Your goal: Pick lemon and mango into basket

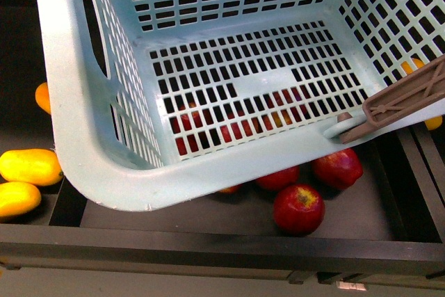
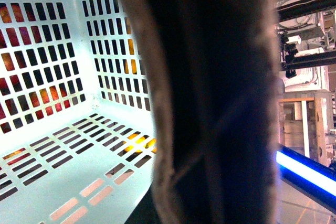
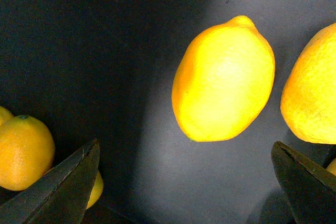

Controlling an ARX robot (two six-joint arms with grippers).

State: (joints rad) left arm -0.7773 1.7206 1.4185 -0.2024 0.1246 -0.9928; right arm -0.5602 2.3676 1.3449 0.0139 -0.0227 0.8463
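Observation:
The pale teal basket (image 1: 90, 172) hangs tilted close in front of me, and its slotted bottom (image 1: 264, 85) holds nothing. Its brown handle (image 1: 407, 99) crosses the right rim. In the left wrist view the handle (image 2: 210, 103) fills the middle beside the basket wall (image 2: 47, 51); my left gripper is shut on the basket and its fingers do not show. Two yellow mangoes (image 1: 29, 166) (image 1: 17, 198) lie at the left. A lemon (image 3: 223, 80) lies on a dark surface just beyond my open right gripper (image 3: 186, 192), with nothing between its fingertips. A lemon (image 1: 414, 66) shows through the basket's right wall.
Red apples (image 1: 299, 208) lie in a dark tray (image 1: 208, 241) under the basket. More lemons (image 3: 312, 87) (image 3: 23, 153) flank the right gripper. An orange fruit (image 1: 43, 97) sits at the far left. The tray's front rim runs along the near edge.

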